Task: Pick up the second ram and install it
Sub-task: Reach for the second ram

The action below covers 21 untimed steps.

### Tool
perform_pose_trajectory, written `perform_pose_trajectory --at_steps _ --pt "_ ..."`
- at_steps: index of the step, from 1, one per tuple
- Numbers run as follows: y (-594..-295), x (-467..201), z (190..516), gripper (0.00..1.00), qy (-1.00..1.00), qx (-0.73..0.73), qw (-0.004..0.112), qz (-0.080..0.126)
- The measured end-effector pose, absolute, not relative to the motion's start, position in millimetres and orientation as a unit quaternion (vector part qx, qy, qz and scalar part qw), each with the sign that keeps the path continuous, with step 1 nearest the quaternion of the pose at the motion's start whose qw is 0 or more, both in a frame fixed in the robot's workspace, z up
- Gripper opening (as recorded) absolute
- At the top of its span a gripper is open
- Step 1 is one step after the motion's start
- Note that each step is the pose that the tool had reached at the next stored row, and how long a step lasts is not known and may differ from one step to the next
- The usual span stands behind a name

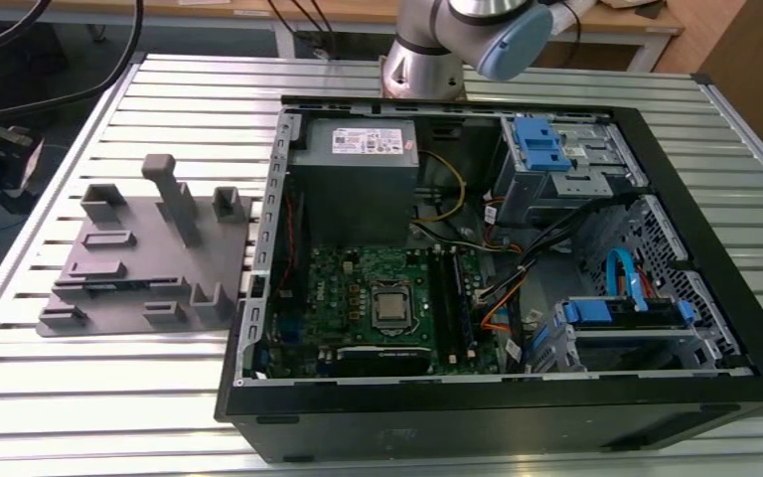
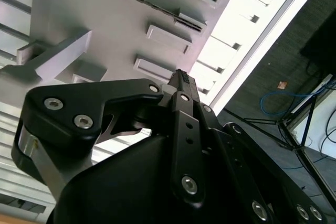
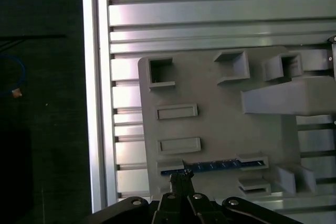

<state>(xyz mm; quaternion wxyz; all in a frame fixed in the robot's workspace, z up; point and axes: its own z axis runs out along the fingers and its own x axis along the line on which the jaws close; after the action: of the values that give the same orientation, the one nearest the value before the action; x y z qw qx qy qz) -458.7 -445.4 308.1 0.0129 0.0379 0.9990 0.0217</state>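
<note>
Over the ribbed aluminium table [image 3: 210, 19], my black gripper [image 3: 181, 178] hangs with fingers pinched together, holding nothing; the second ram [image 3: 215, 166], a thin dark memory stick, sits in a slot of the grey plastic fixture plate [image 3: 220, 124], which lies on the exterior view's left of the open black computer case [image 1: 488, 422]

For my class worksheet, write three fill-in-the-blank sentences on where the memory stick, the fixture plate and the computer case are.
1. The memory stick sits in a slot of the ____ fixture plate.
2. In the exterior view, that plate lies on the table to the ____ of the computer case.
3. The end effector hangs above the ____, not above the case.
Missing words: grey; left; plate.
</note>
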Motion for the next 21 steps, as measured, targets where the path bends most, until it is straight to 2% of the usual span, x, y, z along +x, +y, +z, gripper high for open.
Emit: perform_pose_trajectory --at_steps 14,21 --pt "-450 -471 283 0.11 0.999 0.038 0.013 0.022" --pt "-450 -445 273 0.11 0.999 0.037 0.012 0.021"
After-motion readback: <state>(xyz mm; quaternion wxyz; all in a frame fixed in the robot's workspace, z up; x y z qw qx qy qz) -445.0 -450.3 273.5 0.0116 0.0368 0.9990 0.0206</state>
